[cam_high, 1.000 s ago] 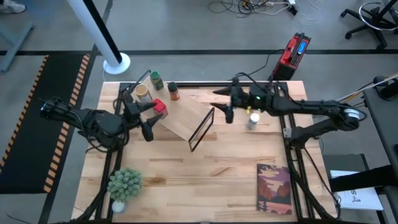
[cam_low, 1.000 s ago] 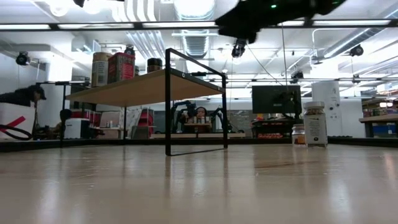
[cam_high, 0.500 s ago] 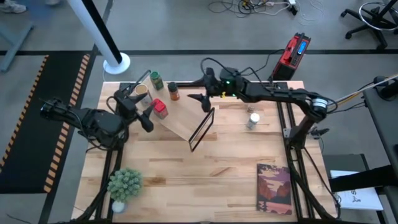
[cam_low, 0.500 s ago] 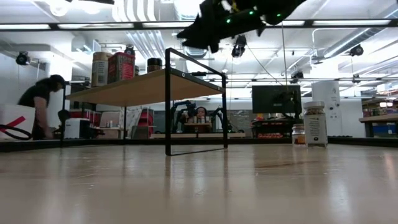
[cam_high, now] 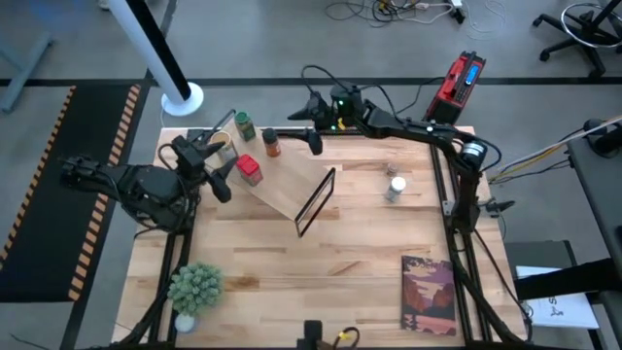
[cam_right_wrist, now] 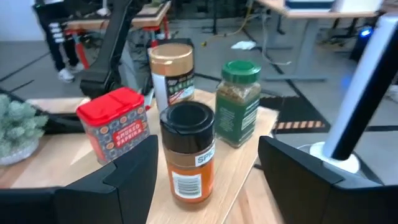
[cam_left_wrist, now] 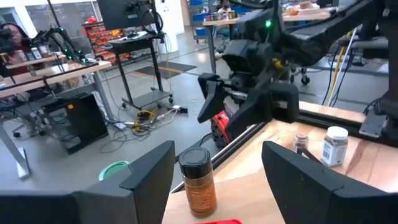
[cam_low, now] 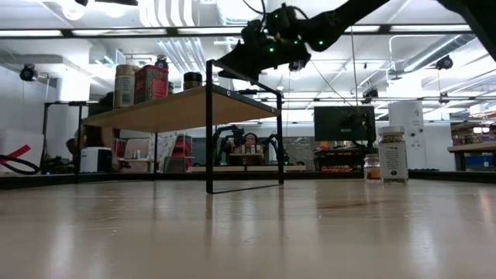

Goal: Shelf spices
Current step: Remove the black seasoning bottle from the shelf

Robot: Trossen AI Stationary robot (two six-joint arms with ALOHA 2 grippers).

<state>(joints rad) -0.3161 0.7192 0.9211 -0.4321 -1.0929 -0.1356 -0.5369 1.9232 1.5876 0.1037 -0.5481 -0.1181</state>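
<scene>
High view, shelf: slanted pale wooden plank rack [cam_high: 282, 185] with thin black rectangular metal frame [cam_high: 316, 201] at its lower end, left of table centre.
On the shelf's upper end: dark-lidded brown jar [cam_right_wrist: 188, 151], red boxy tin [cam_right_wrist: 115, 123], green-lidded jar [cam_right_wrist: 238, 101], tan-topped jar [cam_right_wrist: 172, 71], all upright and close together.
Off the shelf: white-lidded jar [cam_high: 395, 189] and small silvery-topped jar [cam_high: 393, 171], near each other on the tabletop, well right of the frame.
Right gripper [cam_high: 302, 138]: raised over the table's far edge, just beside the dark-lidded brown jar; fingers spread wide, holding nothing.
Left gripper [cam_high: 207, 167]: near the shelf's upper end, beside the red boxy tin; fingers parted wide, empty.
Surface: pale butcher-block wooden tabletop [cam_high: 360, 233]; green potted plant [cam_high: 194, 288] at near left corner, picture-covered book [cam_high: 428, 292] at near right.
Room: grey floor, white pole on round base [cam_high: 183, 98], red-and-black box [cam_high: 458, 83] beyond the far right corner; low view shows desks, monitor [cam_low: 344, 124], ceiling lights.
</scene>
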